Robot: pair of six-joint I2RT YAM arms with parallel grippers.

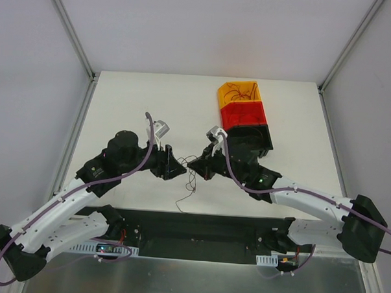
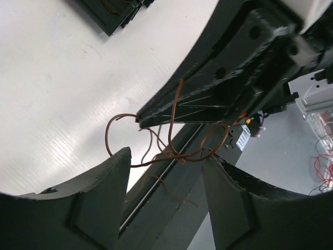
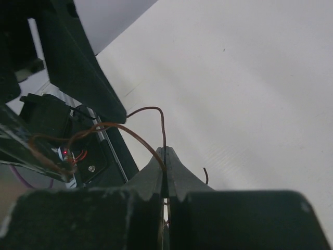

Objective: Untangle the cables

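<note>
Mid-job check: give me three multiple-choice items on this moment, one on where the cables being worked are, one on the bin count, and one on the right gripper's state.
1. Where are the cables being worked?
A. at the table's far left corner
B. over the left arm's base
C. between the left gripper and the right gripper

2. How many bins stand in the row?
A. two
B. three
C. five

3. The right gripper is:
A. shut on a cable
B. wide open
C. open around a bin rim

Answers:
1 C, the wires hang between the two sets of fingertips.
2 B, there is an orange bin, a red bin and a black bin.
3 A, its fingers meet with a brown wire pinched between them.
</note>
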